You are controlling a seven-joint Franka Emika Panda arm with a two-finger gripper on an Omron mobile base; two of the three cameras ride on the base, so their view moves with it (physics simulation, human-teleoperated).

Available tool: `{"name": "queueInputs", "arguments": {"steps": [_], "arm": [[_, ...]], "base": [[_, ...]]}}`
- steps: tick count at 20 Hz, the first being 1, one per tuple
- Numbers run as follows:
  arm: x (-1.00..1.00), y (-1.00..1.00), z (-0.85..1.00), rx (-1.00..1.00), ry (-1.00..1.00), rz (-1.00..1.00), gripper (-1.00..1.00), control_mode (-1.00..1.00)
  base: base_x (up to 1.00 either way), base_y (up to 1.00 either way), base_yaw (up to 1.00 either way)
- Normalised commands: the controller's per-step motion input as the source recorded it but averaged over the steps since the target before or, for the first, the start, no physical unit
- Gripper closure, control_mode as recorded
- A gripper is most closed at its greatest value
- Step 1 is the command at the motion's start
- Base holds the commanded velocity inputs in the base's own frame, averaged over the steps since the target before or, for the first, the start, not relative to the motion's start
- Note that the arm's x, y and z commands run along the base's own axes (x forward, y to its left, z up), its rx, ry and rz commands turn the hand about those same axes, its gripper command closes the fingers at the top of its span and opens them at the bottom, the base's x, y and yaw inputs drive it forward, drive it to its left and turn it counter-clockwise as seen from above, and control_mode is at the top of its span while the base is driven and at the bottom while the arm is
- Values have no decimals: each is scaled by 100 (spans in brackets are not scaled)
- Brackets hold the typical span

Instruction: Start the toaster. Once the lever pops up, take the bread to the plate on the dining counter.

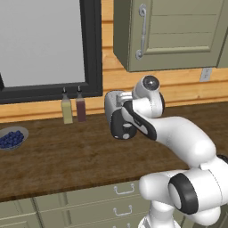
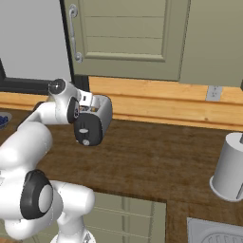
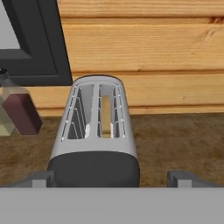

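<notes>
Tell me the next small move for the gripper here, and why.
Probably ease the gripper forward and down toward the black end panel of the toaster, where the lever sits. The jaws stand wide open with nothing between them, the toaster lies straight ahead, and the bread sits down in the right slot, so toasting looks not yet started. The lever itself is visible.

Toaster (image 3: 94, 131): silver-grey shell, black end panel. Bread (image 3: 106, 114) in its right slot – pale tan. Counter (image 1: 67, 151): dark-brown wood grain. Two bottles by the counter's back edge – one yellowish (image 1: 67, 110), one dark maroon (image 1: 80, 108). Bowl (image 1: 12, 138) at the left edge: grey, contents apparently blue berries.
</notes>
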Motion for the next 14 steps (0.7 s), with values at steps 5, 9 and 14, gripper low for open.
{"name": "queueInputs", "arguments": {"steps": [5,9,14], "arm": [[0,0,-6,5,0,0,-100,-100],[0,0,-14,3,0,0,-100,-100],[14,0,-8,2,0,-1,-100,-100]], "base": [[0,0,0],[0,0,0],[0,0,0]]}}
